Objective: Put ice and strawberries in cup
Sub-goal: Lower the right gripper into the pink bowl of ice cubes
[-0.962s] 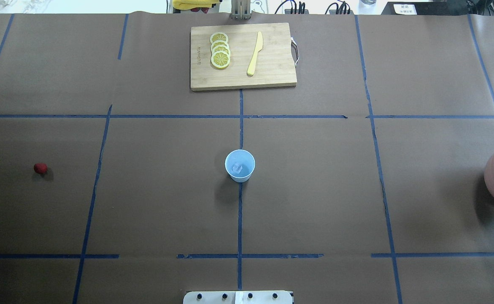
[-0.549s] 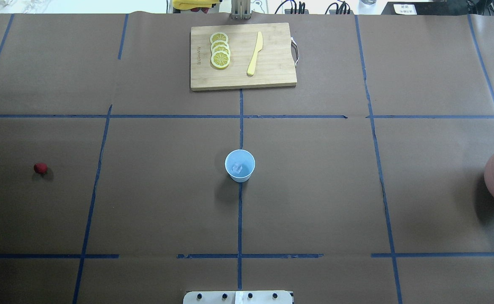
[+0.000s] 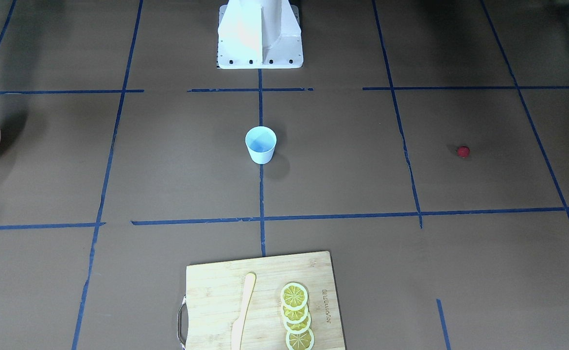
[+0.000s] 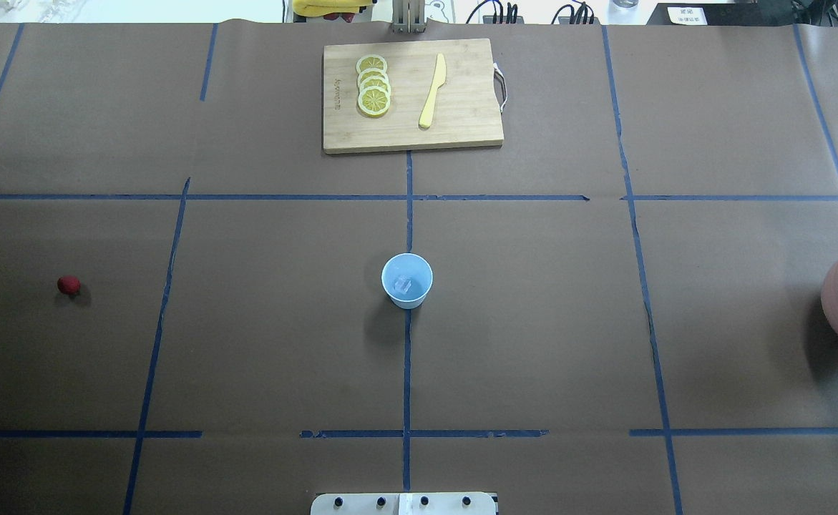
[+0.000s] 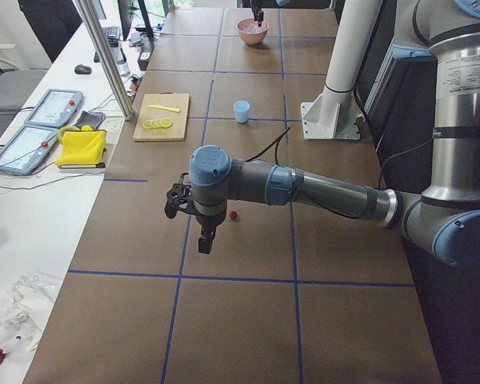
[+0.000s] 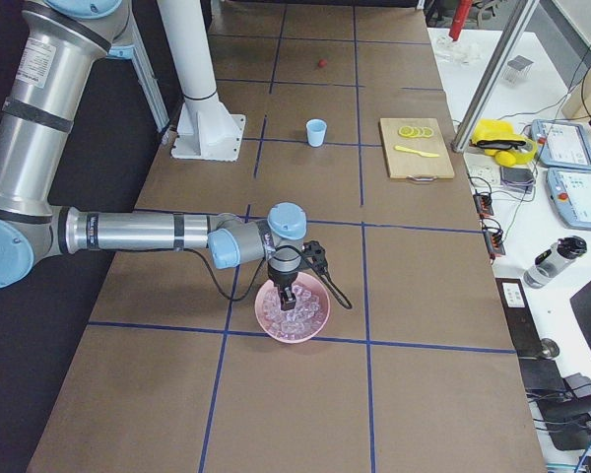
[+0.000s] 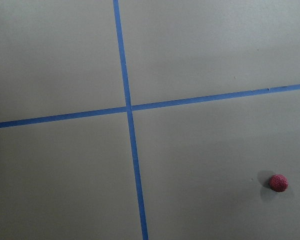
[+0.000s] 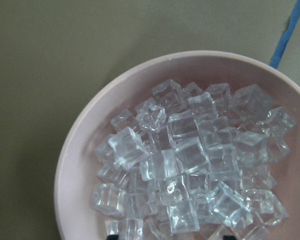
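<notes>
Left gripper [image 5: 203, 245], seen from the table's left end, hangs over the brown paper-covered table [image 5: 248, 320] near the tiny round red strawberry [image 5: 234, 214]; open or clenched, I cannot tell from here. Over to the right end: right gripper [image 6: 287, 302] points down over the large pink bowl [image 6: 273, 330] of clear ice cubes [image 6: 307, 313], grip equally unreadable. Front camera: the small pale blue tapered plastic cup [image 3: 261, 144] stands upright at the centre, berry well apart on the robot's left. Overhead: a single cube [image 4: 403, 285] sits inside the cup; a bamboo cutting board [image 4: 461, 107] carries yellow lemon slices [image 4: 373, 86] and a yellow knife [image 4: 432, 91]. Left wrist: berry on bare paper near a blue tape cross [image 7: 129, 107]. Right wrist: bowl heaped with cubes.
</notes>
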You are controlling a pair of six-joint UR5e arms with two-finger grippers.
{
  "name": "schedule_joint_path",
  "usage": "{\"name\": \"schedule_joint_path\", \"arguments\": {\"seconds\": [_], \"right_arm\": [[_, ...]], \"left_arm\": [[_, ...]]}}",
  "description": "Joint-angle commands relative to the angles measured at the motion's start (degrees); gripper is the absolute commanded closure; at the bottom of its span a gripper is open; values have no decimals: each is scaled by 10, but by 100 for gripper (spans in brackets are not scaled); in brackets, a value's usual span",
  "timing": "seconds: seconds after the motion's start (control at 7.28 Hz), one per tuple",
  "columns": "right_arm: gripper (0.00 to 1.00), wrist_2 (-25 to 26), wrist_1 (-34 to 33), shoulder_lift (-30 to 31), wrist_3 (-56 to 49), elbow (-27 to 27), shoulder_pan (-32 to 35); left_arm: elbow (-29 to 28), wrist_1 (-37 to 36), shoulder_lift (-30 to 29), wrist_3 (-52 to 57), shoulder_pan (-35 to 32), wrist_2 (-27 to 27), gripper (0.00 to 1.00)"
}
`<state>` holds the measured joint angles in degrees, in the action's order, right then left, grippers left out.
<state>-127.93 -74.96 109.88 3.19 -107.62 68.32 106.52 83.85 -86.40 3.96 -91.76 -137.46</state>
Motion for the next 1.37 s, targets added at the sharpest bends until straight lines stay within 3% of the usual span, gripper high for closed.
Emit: {"name": "schedule_joint_path", "arguments": {"seconds": [0.0,0.41,1.24], "right_arm": [[31,12,0,-1,-7,2,-13],[38,16,-1,2,-30,7,-13],[44,16,-1,-3,-31,21,-20]], "left_arm": [[0,0,0,0,0,0,0],[0,0,0,0,-1,0,0],[0,0,0,-2,0,0,0]]}}
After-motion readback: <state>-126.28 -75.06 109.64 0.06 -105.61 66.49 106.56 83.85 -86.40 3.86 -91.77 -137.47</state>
